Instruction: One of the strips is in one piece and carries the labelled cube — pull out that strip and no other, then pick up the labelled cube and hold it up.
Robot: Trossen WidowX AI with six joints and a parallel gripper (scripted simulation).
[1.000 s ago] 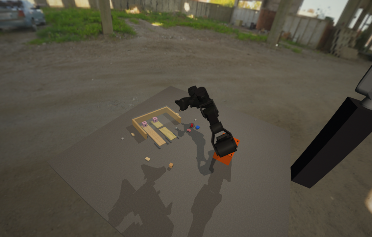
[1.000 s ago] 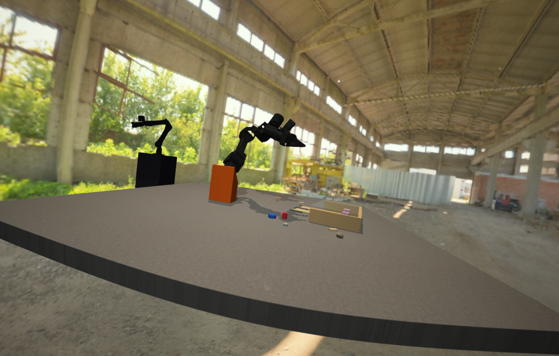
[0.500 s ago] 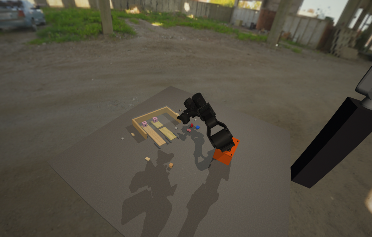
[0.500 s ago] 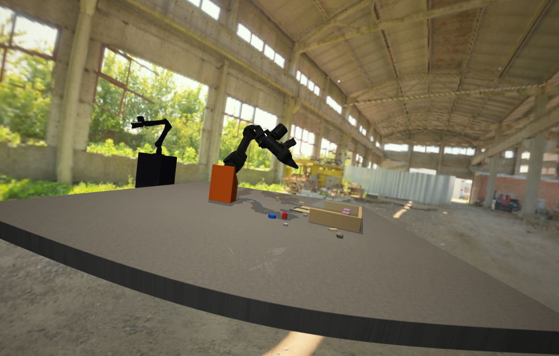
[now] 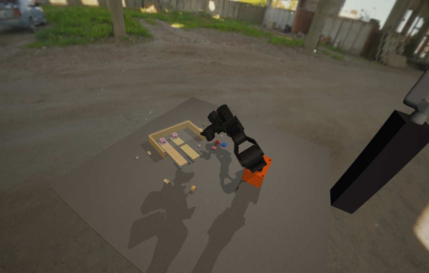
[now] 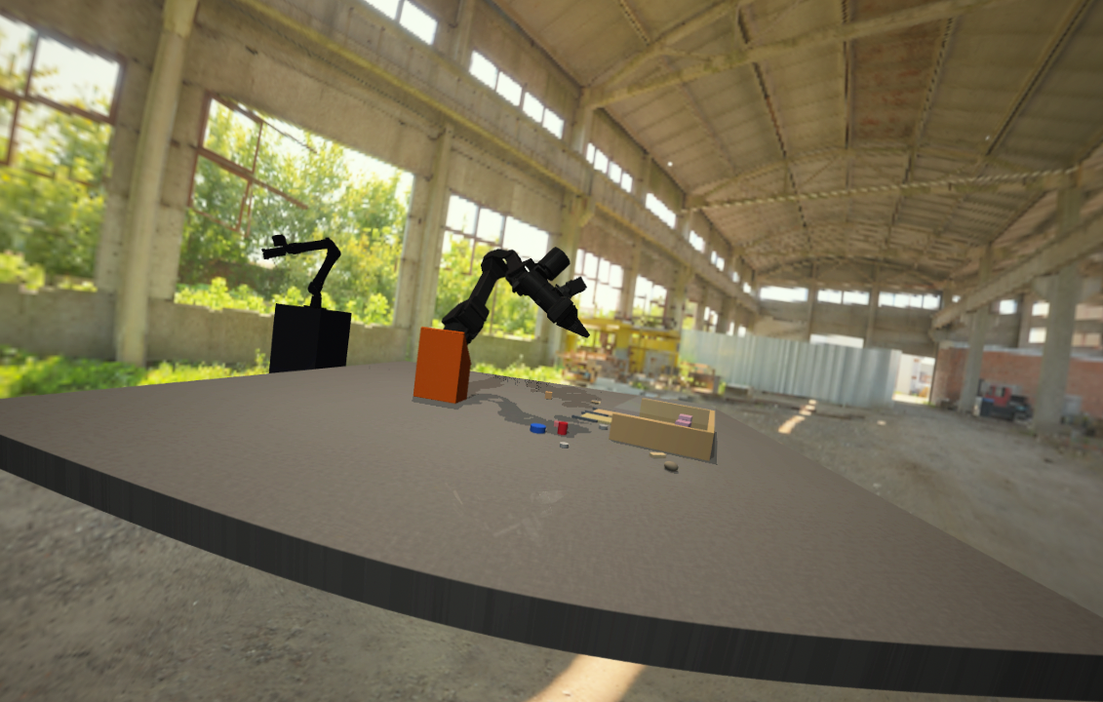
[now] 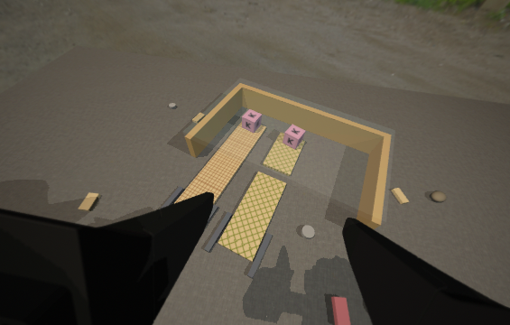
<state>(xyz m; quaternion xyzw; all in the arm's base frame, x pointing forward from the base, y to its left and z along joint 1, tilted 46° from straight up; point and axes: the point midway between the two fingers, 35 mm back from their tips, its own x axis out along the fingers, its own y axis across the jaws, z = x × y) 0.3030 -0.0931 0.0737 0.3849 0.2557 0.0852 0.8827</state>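
From the wrist view, we see 1 cube [image 5: 162, 140] [image 7: 252, 120] on the far end of the left strip [image 5: 174, 153] [image 7: 225, 162]. To its right, we find the other cube [image 5: 175, 135] [image 7: 294, 136] on a far piece [image 5: 177, 141] [image 7: 281, 158], with a near piece [image 5: 189, 152] [image 7: 253, 212] before it, apart. We see 1 wall [image 5: 170, 128] [image 6: 659, 439] [image 7: 313, 109] around both cubes on 3 sides.

Hand [image 5: 204, 136] [image 6: 587, 334] [image 7: 277, 212] open, angled down — arm [image 5: 239, 137] [image 6: 493, 259] bent, raised — fingers well apart.
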